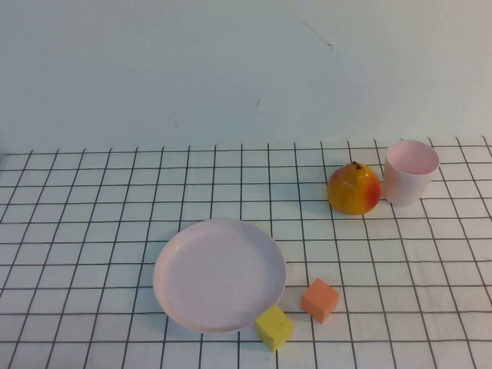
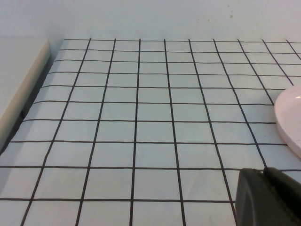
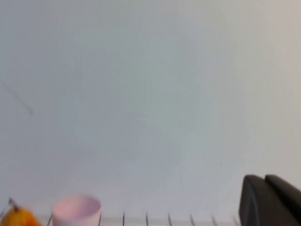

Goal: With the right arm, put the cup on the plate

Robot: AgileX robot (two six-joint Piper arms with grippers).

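The pale pink cup (image 1: 411,173) stands upright at the far right of the gridded table, just right of a pear. The round pale pink plate (image 1: 219,274) lies empty near the front middle. Neither arm shows in the high view. In the right wrist view my right gripper (image 3: 264,179) is shut and empty, well back from the cup (image 3: 76,210), which shows low in that view against the wall. In the left wrist view my left gripper (image 2: 263,172) is shut and empty, well above the grid, with the plate's rim (image 2: 290,117) beside it.
A yellow-red pear (image 1: 354,188) nearly touches the cup's left side. An orange cube (image 1: 320,299) and a yellow cube (image 1: 274,327) sit at the plate's front right. A pale wall rises behind the table. A raised pale ledge (image 2: 19,80) borders the table's left.
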